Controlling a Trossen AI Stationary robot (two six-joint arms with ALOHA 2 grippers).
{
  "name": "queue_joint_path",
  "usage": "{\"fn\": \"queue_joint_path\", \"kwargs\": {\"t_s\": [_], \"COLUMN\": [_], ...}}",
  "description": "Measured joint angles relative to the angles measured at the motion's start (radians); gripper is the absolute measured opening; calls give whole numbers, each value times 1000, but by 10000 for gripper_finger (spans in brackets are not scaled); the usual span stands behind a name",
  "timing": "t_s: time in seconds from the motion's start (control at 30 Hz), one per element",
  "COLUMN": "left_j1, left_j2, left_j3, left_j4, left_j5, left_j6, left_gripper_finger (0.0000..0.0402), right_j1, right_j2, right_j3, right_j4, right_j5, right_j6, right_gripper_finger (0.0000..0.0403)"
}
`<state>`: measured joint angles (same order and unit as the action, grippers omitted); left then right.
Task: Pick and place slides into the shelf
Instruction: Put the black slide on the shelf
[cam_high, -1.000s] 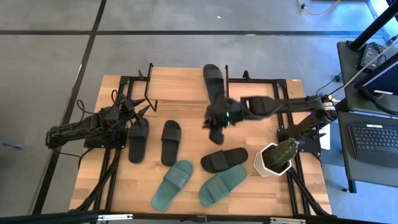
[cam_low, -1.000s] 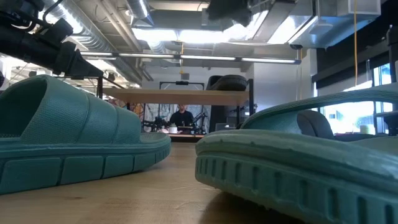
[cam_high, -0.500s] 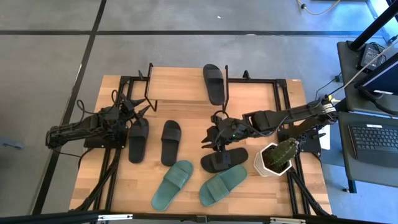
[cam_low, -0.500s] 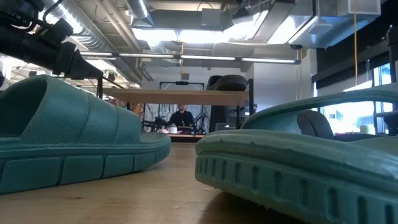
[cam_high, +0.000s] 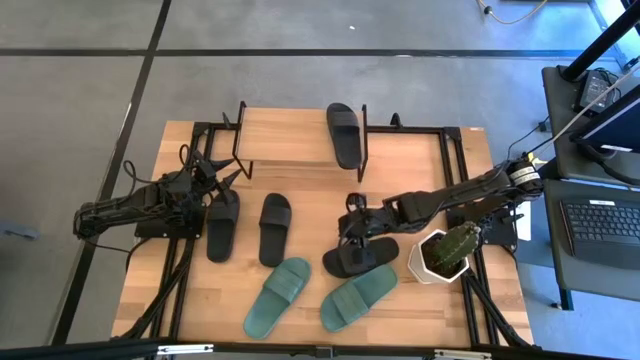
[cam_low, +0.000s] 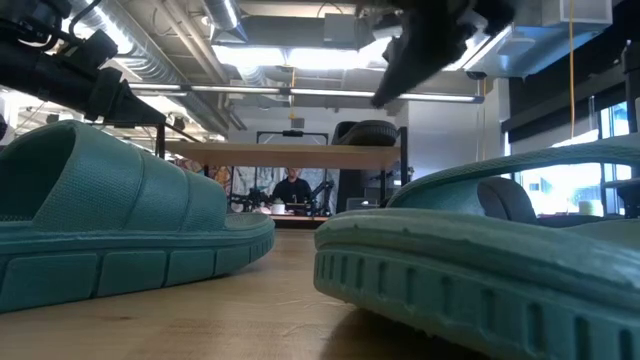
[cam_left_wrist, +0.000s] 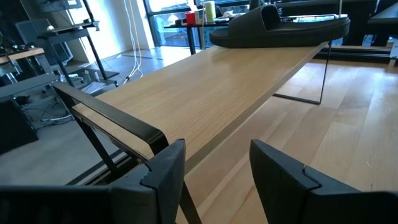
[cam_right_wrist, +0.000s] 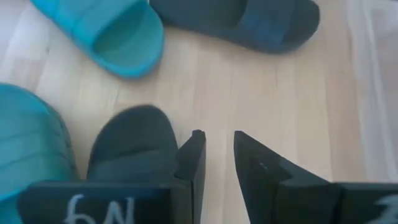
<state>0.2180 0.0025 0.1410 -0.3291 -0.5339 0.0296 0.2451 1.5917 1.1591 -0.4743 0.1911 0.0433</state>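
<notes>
Wooden counter (cam_high: 300, 180) carries all items, inspected left to right. Left pincer (cam_high: 222, 172) rests at the left side beside the shelf's near-left corner, fingers (cam_left_wrist: 165, 171) spread wide and empty. Two black slides (cam_high: 222, 224) (cam_high: 274, 228) lie side by side just right of it. Shelf (cam_high: 290, 138), at the far edge, bears one black slide (cam_high: 343, 134) at its right end. Two teal slides (cam_high: 278, 296) (cam_high: 358, 296) lie at the near edge. Right pincer (cam_high: 352, 232) hovers over the front end of a fourth black slide (cam_high: 360, 257), fingers (cam_right_wrist: 193, 158) parted narrowly, gripping nothing. Potted cactus (cam_high: 447, 252) stands just beside that slide on the right.
</notes>
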Motion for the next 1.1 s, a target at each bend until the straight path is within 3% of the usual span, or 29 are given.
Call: {"fn": "queue_joint_path", "kwargs": {"t_s": [0.6,0.93,1.1], "left_j1": [0,0,0], "left_j2": [0,0,0], "left_j3": [0,0,0], "left_j4": [0,0,0], "left_j5": [0,0,0], "left_j6": [0,0,0], "left_gripper_finger": [172,172,172], "right_j1": [0,-6,-6], "right_j2": [0,0,0], "right_j3": [-119,-119,-119], "right_j4": [48,63,66], "right_j5": [0,2,-2], "right_j6": [3,49,135], "right_gripper_finger": [92,201,231]}}
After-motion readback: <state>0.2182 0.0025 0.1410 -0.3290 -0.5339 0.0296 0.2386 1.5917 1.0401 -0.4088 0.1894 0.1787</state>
